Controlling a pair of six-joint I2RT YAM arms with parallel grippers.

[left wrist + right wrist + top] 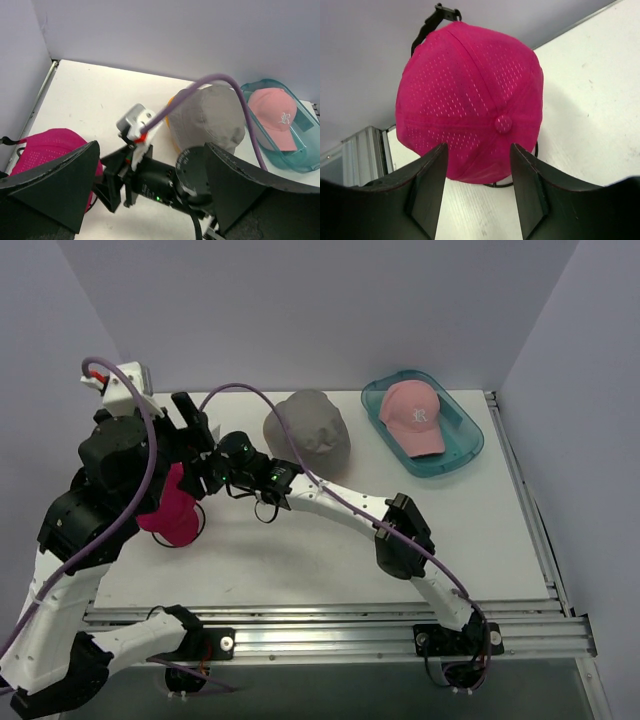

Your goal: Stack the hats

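While our right gripper stands half open just beside the magenta cap, our left gripper gapes wide, holding nothing.

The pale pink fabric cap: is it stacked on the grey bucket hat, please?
No, the pink cap lies in a teal plastic tray beside the grey hat.

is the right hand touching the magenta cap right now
Cannot tell. In the right wrist view the open right hand overlaps the lower edge of the magenta cap, but neither contact nor a gap shows plainly.
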